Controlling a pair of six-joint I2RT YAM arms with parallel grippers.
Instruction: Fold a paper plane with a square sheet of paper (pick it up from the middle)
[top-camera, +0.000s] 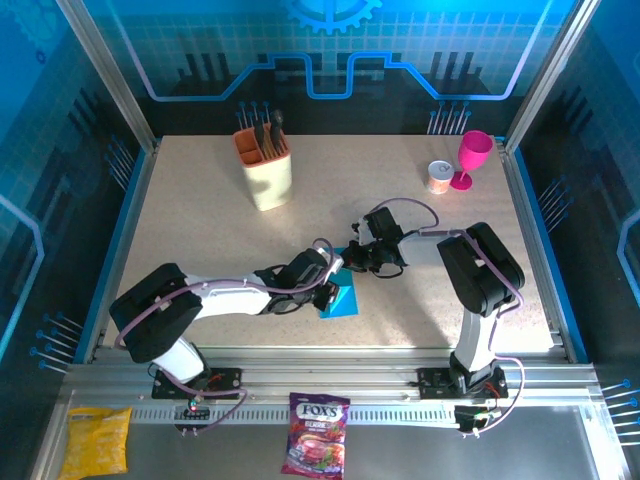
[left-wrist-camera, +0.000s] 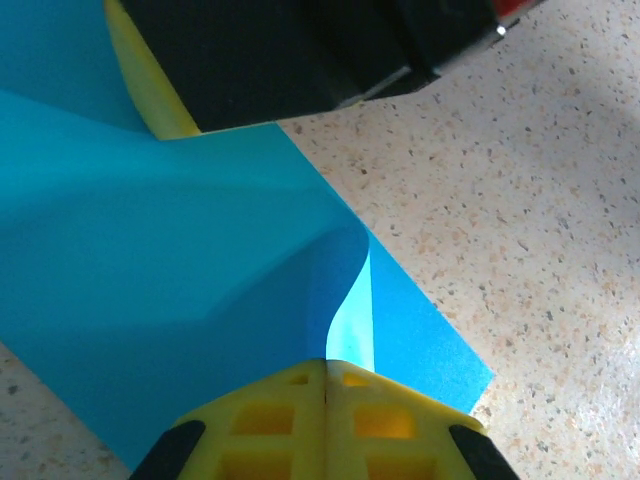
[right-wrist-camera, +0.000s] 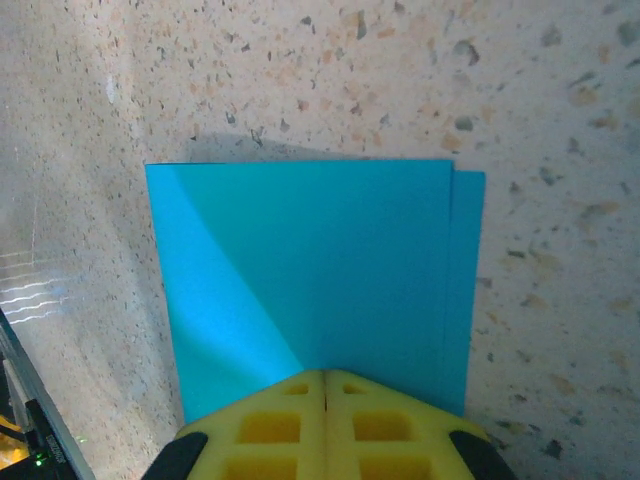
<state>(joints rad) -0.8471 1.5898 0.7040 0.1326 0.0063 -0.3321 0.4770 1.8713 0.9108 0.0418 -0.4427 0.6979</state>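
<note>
One square sheet of paper (top-camera: 342, 298) (folded); two closed grippers (left-wrist-camera: 325, 368) (right-wrist-camera: 325, 378) touching it.

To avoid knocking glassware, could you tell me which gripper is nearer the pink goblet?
Right. The right gripper meets the blue paper at its far edge, toward the goblet; the left gripper pinches its near side.

Top external: high, from the near edge, looking down over speckled beige tabletop (top-camera: 200, 230). Both wrist views: close, facing downward. Shared by all three: thin cyan-blue paper sheet (top-camera: 345, 297).
</note>
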